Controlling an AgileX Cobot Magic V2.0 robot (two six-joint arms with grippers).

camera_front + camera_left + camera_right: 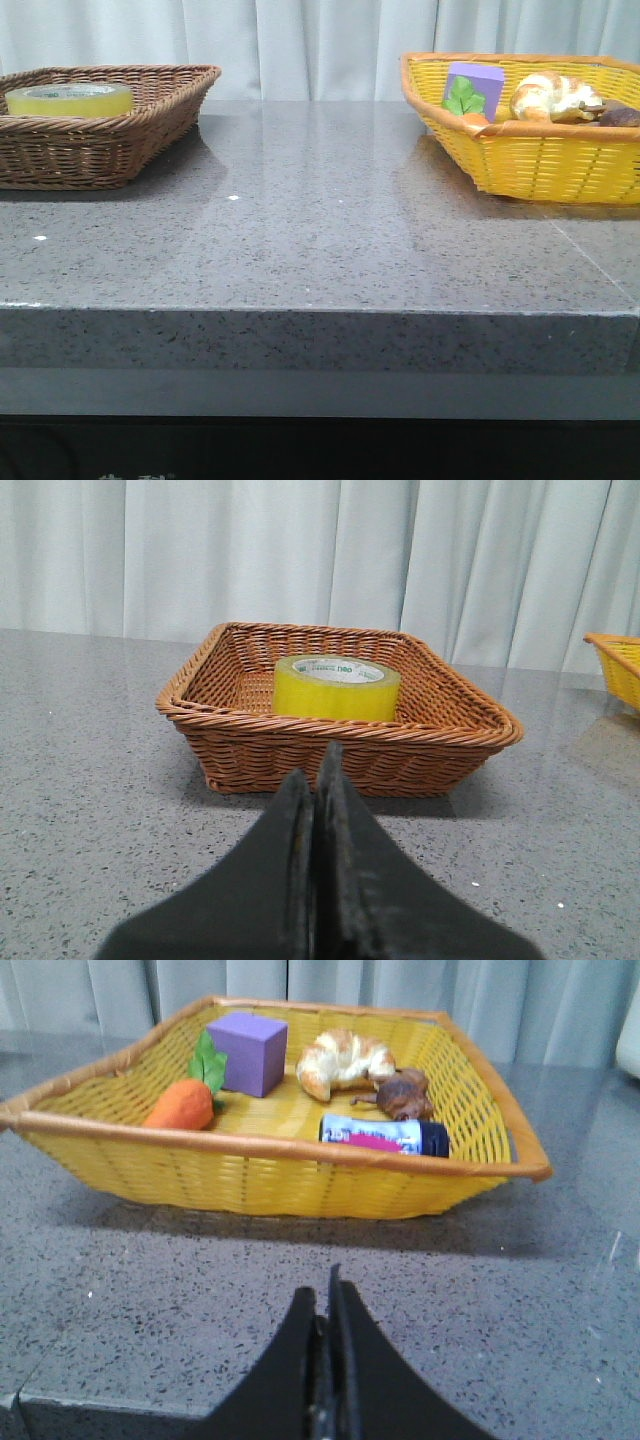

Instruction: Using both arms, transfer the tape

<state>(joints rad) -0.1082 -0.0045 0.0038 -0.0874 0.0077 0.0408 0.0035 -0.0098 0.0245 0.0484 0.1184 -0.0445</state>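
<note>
Front view: tape roll (68, 98) sits in brown basket (100, 130) at 10 o'clock; yellow basket (530, 150) at 2. Both pincers (315, 780) (325, 1305) closed, empty. I read this as either pre-pickup or post-drop.

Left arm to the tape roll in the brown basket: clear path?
Probably yes. The tape roll sits uncovered in the brown wicker basket, straight ahead of the shut left gripper; only the low rim intervenes, so approach from above.

The grey table (320, 250) lies bare across its whole middle, so a gripper can pass freely between the brown basket (100, 140) at far left and the yellow basket (540, 150) at far right. The brown basket's raised wicker walls ring the tape (68, 98), open from above. The yellow basket is crowded: carrot (182, 1105), purple block (247, 1052), croissant (345, 1060), can (385, 1136).
</note>
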